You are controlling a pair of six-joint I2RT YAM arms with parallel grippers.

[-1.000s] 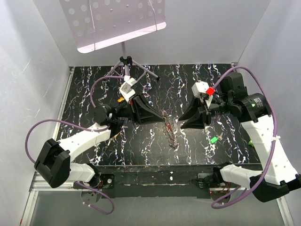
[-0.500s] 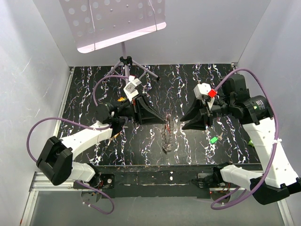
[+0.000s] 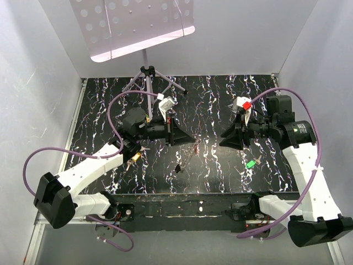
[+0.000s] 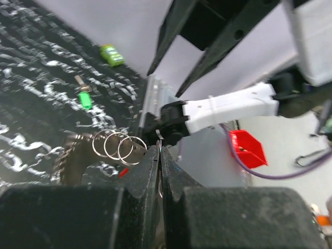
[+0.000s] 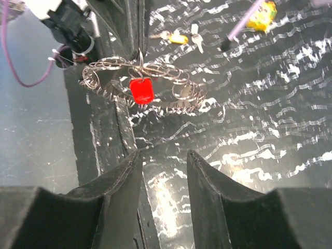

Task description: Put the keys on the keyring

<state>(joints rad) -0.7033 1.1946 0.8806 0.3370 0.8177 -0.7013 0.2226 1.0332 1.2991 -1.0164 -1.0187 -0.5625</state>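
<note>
My left gripper (image 3: pixel 191 141) is shut on a thin wire ring of the keyring bunch (image 3: pixel 178 167), which dangles below it above the table's middle. In the left wrist view the jaws are pressed together on the wire (image 4: pixel 159 149), with silver rings (image 4: pixel 119 147) beside them. In the right wrist view the bunch (image 5: pixel 171 96) carries a red-headed key (image 5: pixel 141 91). My right gripper (image 3: pixel 223 140) is open and empty, a short way right of the bunch. A green key (image 3: pixel 251 164) with a silver key beside it lies front right. Brass keys (image 3: pixel 132 159) lie by the left arm.
A music stand's tripod (image 3: pixel 146 72) stands at the back centre, its perforated plate (image 3: pixel 132 22) overhead. White walls close in the left, right and back. A yellow dotted block (image 5: pixel 261 14) and two loose keys (image 5: pixel 179 37) lie beyond the left gripper in the right wrist view.
My left gripper has come down and turned, with the keyring bunch still dangling from it. My right gripper has drawn back to the right.
</note>
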